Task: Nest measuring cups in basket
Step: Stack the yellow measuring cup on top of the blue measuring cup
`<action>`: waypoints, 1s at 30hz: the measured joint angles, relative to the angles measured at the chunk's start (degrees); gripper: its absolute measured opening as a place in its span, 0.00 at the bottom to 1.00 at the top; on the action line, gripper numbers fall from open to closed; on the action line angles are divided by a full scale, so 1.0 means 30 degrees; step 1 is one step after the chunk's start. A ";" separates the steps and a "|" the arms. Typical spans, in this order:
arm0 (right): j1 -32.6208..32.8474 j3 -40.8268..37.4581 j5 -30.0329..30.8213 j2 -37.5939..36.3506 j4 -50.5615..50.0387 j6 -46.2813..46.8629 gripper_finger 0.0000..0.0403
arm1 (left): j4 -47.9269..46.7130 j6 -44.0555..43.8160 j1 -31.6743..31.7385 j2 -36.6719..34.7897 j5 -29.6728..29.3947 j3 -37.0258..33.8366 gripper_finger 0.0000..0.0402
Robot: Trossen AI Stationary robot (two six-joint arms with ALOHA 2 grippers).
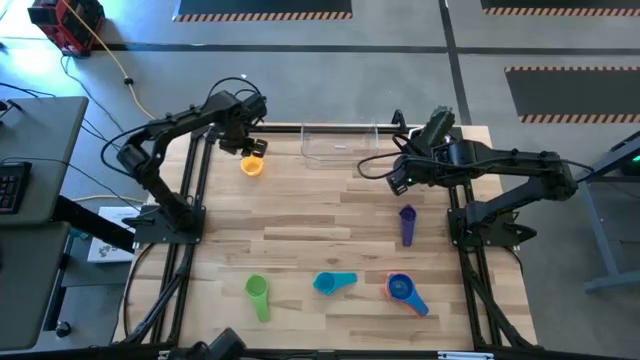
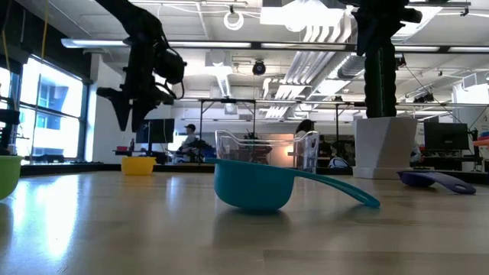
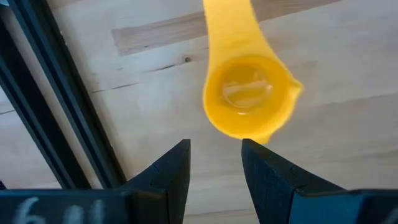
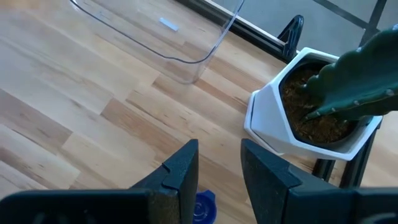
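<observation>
Currently my left hand (image 3: pixel 214 163) hovers slightly open and empty over the yellow cup (image 3: pixel 249 102) near the bench's (image 1: pixel 330 235) far-left edge. Right hand (image 4: pixel 219 168), also parted and empty, hangs beside the clear basket (image 1: pixel 338 143).

no readable text except blurred white characters on the left gripper, no brands, no signs

The clear plastic basket (image 1: pixel 338 145) stands empty at the far edge of the table (image 1: pixel 330 240); the yellow measuring cup (image 1: pixel 251 165) sits upright, left of it; the purple cup (image 1: pixel 407 224) lies well apart on the right; along the near edge lie the green cup (image 1: pixel 258 296), the teal cup (image 1: pixel 333 284), and a blue cup (image 1: pixel 405 292) nested in a red-orange one.
</observation>
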 joint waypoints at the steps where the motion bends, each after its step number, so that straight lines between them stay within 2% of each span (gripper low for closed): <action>1: 0.0000 0.0000 0.0000 0.0000 0.0048 -0.0003 0.28 | 0.0000 0.0108 0.0107 0.0219 -0.0005 0.0000 0.34; 30: 0.0000 0.0000 0.0146 0.0000 0.0427 0.0000 0.28 | 0.1567 0.0889 0.1077 0.5231 0.0529 0.0007 0.34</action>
